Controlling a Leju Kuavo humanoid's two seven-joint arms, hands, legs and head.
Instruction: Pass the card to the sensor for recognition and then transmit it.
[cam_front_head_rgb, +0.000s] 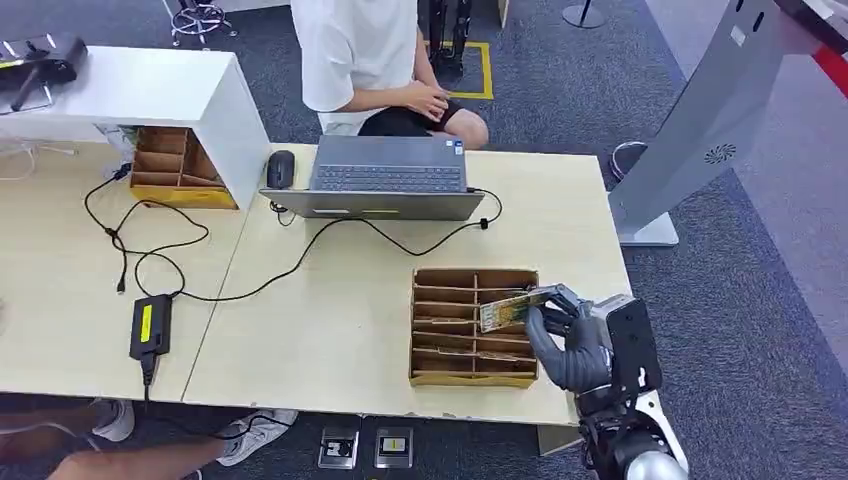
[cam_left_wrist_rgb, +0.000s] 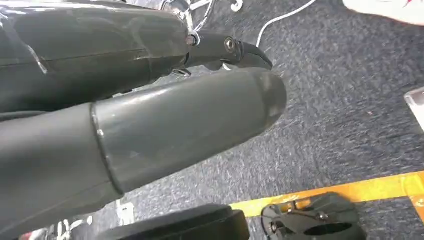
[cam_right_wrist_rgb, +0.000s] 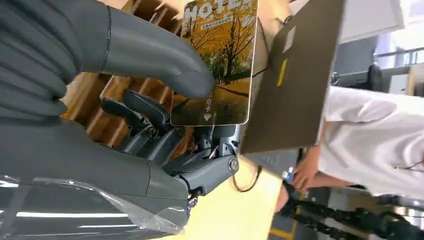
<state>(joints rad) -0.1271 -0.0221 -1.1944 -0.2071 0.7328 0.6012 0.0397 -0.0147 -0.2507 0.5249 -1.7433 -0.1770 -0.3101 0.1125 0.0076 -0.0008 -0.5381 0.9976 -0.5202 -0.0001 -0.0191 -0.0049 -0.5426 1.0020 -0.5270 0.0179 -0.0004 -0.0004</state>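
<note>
My right hand (cam_front_head_rgb: 570, 335) holds a hotel card (cam_front_head_rgb: 505, 308) with an autumn-tree picture just above the right side of a brown cardboard organizer (cam_front_head_rgb: 470, 378) near the table's front edge. In the right wrist view the thumb (cam_right_wrist_rgb: 150, 52) presses on the card's face (cam_right_wrist_rgb: 220, 60) and darker fingers (cam_right_wrist_rgb: 145, 112) back it from behind, with the organizer's slots beneath. A black device (cam_front_head_rgb: 40, 62) lies on a white stand (cam_front_head_rgb: 150, 85) at the far left. My left hand (cam_left_wrist_rgb: 190, 125) hangs over dark carpet with nothing in it.
A grey laptop (cam_front_head_rgb: 385, 178) sits at the table's far edge with a person (cam_front_head_rgb: 370, 60) seated behind it. A mouse (cam_front_head_rgb: 281, 168), a second cardboard organizer (cam_front_head_rgb: 175, 165), a black power brick (cam_front_head_rgb: 150, 325) and cables lie to the left. A grey kiosk (cam_front_head_rgb: 700, 120) stands at the right.
</note>
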